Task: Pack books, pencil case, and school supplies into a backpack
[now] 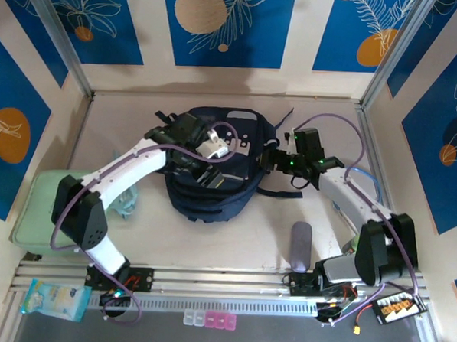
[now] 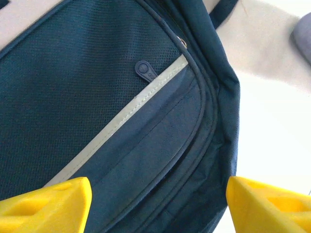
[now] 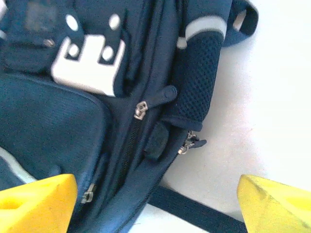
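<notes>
Large navy-blue fabric backpack [image 1: 211, 201] lies flat at centre of the pale table [image 1: 232, 248], both arms reaching over it. The zips in view look closed, so contents can't be seen. Pale-green flat box [image 1: 43, 203] sits at left edge of frame, lid on, contents not visible.

Backpack look, left wrist view: fine mesh-weave panel upper left, pale grey stripe [image 2: 121, 121] running diagonally, rounded navy zip pull [image 2: 144, 70] just above it, curved piped seams below. Right wrist view: light grey patch [image 3: 87, 65] with white dots upper left, metal zip slider [image 3: 140, 110] at centre, mesh side pocket [image 3: 197, 73] upper right, dark strap [image 3: 194, 208] lying on the table along the bottom.

Small oblong grey soft pencil case [image 1: 301, 247] lies on the table at lower right, apart from the backpack, near the right arm base.

Left gripper [image 2: 158, 204]: yellow fingers spread wide over backpack front, pinching nothing. Right gripper [image 3: 158, 204]: fingers spread wide over backpack's right side, pinching nothing.
</notes>
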You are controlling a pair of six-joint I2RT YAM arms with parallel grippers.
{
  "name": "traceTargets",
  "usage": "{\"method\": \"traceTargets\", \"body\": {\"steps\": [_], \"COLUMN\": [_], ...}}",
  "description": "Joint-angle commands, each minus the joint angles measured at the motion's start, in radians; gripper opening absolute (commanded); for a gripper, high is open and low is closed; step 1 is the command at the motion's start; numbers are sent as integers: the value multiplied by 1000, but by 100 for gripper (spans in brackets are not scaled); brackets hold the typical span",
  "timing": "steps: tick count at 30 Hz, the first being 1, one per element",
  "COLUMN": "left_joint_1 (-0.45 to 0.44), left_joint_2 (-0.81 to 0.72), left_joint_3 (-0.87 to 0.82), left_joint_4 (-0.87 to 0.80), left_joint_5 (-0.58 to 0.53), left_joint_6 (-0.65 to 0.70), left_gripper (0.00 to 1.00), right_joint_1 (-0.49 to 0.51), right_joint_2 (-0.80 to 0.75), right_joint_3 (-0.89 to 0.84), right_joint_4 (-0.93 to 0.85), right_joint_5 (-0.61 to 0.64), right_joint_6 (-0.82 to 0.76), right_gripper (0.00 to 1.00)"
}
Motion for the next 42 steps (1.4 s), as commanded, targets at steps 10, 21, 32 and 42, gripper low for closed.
{"method": "traceTargets", "body": {"steps": [10,21,32,42], "left_joint_1": [-43,-48,-64,-67], "left_joint_2": [157,168,185,219], "left_joint_3": [91,58,1,40], "left_joint_4": [-102,-54,-4,13], "left_joint_5": [-132,-138,-187,-236], "left_joint_6": [398,451,480,472], "left_gripper": [71,72,73,47], "right_joint_1": [-58,-102,-116,-130], "right_joint_2": [-86,-89,-85,-77], "right_joint_3": [-50,-70,-76,-78], "right_joint_4": [23,50,53,57], "right_joint_5": [-54,-90,-100,-122], "right_joint_6": [82,130,153,169], "right_gripper": [88,88,88,87]}}
